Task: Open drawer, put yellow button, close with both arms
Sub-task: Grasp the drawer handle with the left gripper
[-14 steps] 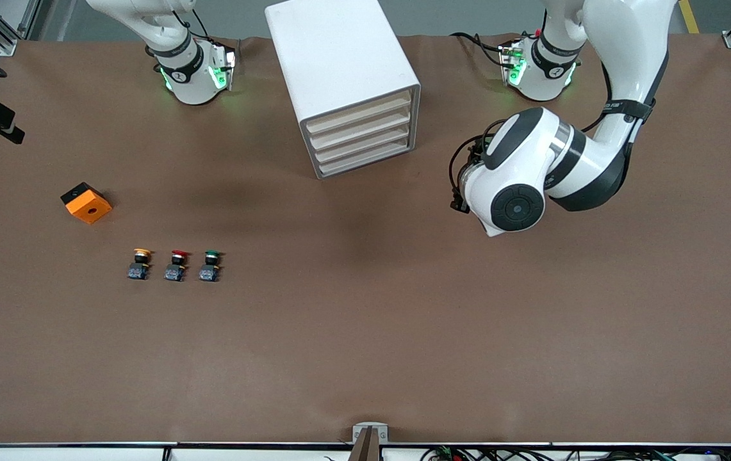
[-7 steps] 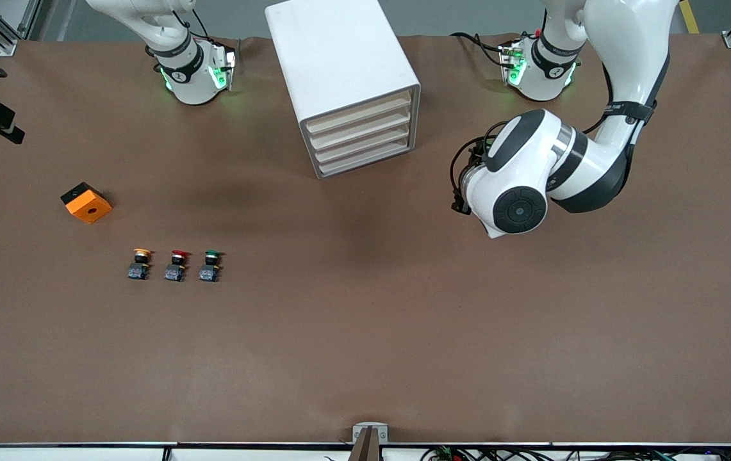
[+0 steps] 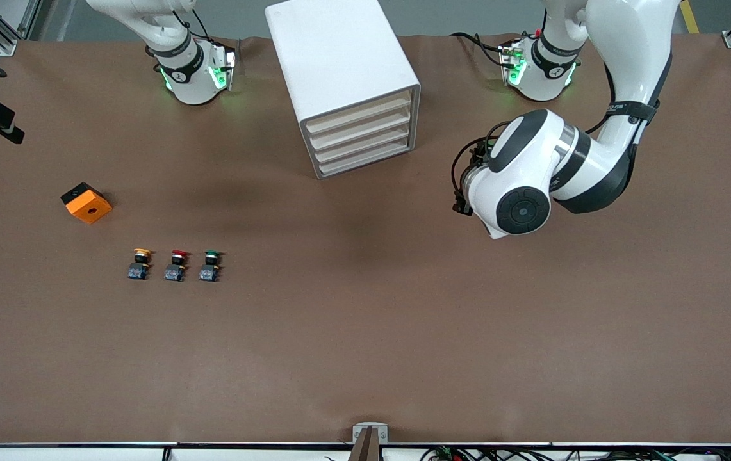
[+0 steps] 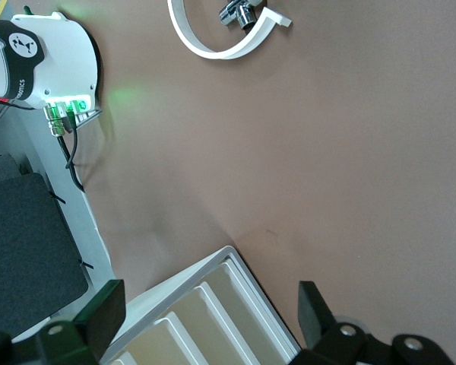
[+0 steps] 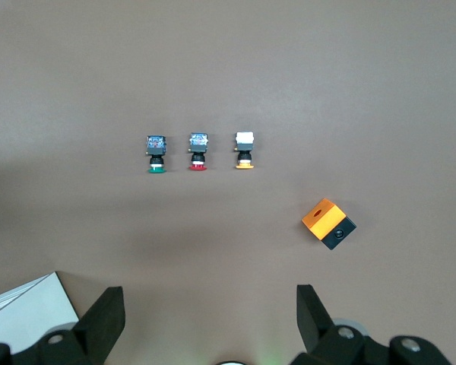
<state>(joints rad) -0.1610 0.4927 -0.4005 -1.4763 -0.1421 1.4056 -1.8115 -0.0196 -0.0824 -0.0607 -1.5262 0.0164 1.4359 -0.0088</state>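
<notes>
Near the middle of the tabletop's edge along the robots' bases stands the cabinet [image 3: 346,83], its four drawer fronts angled toward the left arm's end, and the drawer [image 3: 360,112], the highest one, is shut. The left gripper [image 4: 205,331] hovers over bare tabletop beside those fronts, fingers spread and holding nothing, probably lining up for the pull. The right gripper [image 5: 205,327] waits high up, equally released and empty, looking down on the yellow button [image 3: 141,263], which stands at the right arm's end of a row with the red button [image 3: 176,265] and the green button [image 3: 210,265]. An orange block [image 3: 86,202] sits nearer the edge at the right arm's end, blocking nothing.
</notes>
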